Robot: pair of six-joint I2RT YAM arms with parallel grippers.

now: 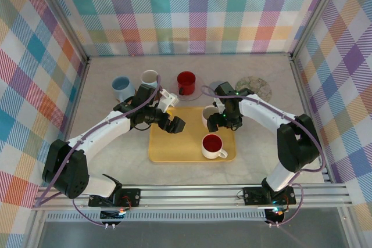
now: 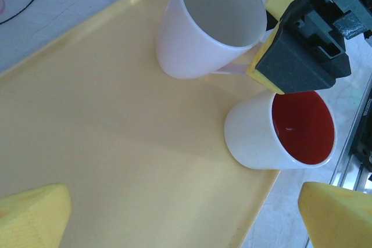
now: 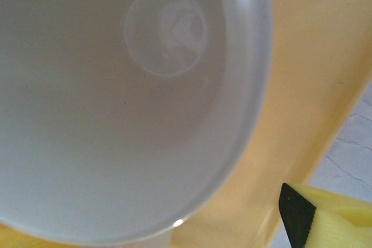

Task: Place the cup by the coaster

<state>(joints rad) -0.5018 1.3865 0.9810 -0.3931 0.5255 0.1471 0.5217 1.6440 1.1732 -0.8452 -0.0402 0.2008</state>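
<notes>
Left gripper [image 1: 174, 124] hovers over the far-left part of the tray [image 1: 174, 146], fingers spread wide. The white cup [image 1: 209, 112] sits on the tray's far-right part. The right gripper [image 1: 217, 122] is at its handle, not yet gripping it. The coaster [image 1: 256, 88] lies off the tray, beyond that corner.

Robotics lab test cell: multicoloured plaid fabric walls [image 1: 192, 10] hung on silver aluminium extrusion posts [image 1: 60, 18], closing in a pale marbled tabletop [image 1: 122, 155]; along the near edge, a slotted silver aluminium rail [image 1: 192, 191] with bolted, cabled arm mounts.
</notes>
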